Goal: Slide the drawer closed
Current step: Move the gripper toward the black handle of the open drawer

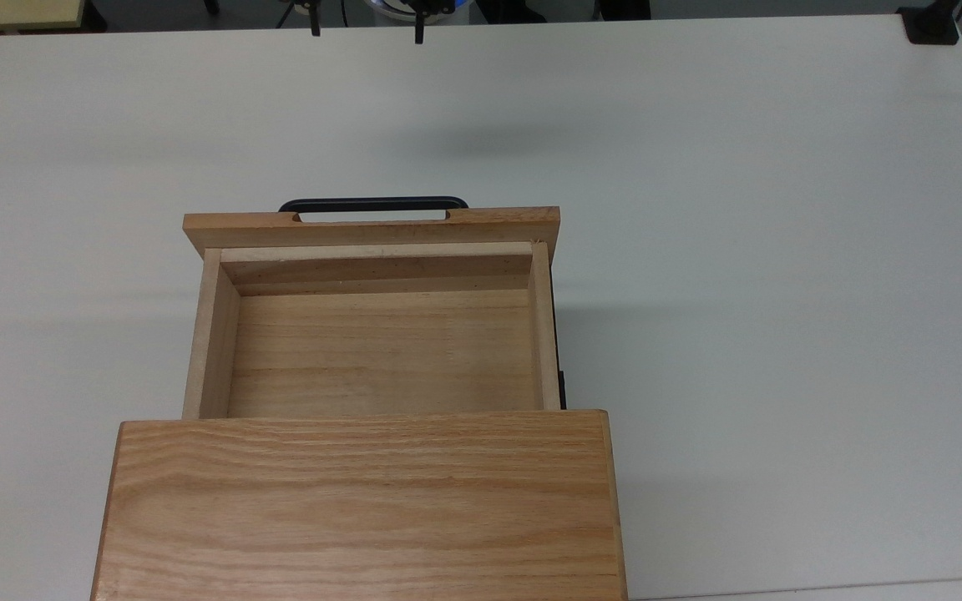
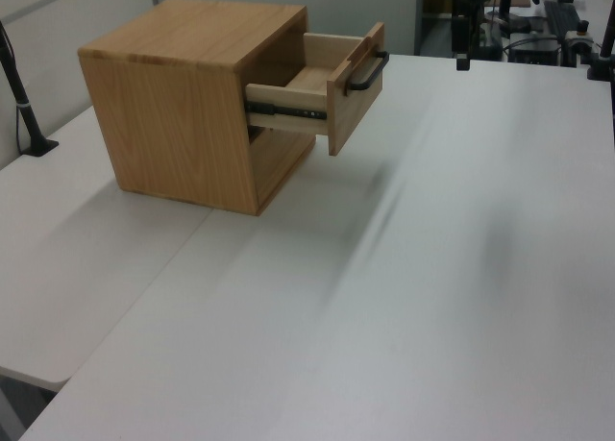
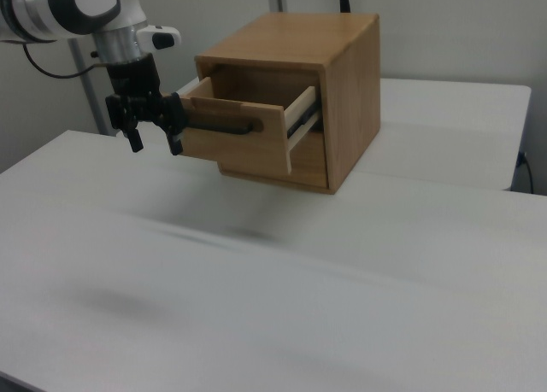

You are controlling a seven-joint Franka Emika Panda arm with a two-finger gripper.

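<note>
The drawer (image 1: 381,359) is a light wooden tray standing pulled out of the oak cabinet (image 1: 364,509) toward the top view's top, and it is empty inside. Its flat front panel (image 1: 372,227) carries a thin black bar handle (image 1: 372,204). In the right view the drawer (image 3: 244,136) sticks out to the left, held on side rails. My gripper (image 3: 155,143) hangs open just left of the front panel in the right view, above the table and apart from the handle (image 3: 231,127). The gripper (image 1: 367,32) sits at the top view's top edge, beyond the handle.
The cabinet (image 2: 183,105) stands on a wide white table (image 1: 782,250). A black clamp (image 1: 932,25) grips the table's corner at the top view's top right. Another black clamp with a pole (image 2: 29,124) sits at the left view's left edge.
</note>
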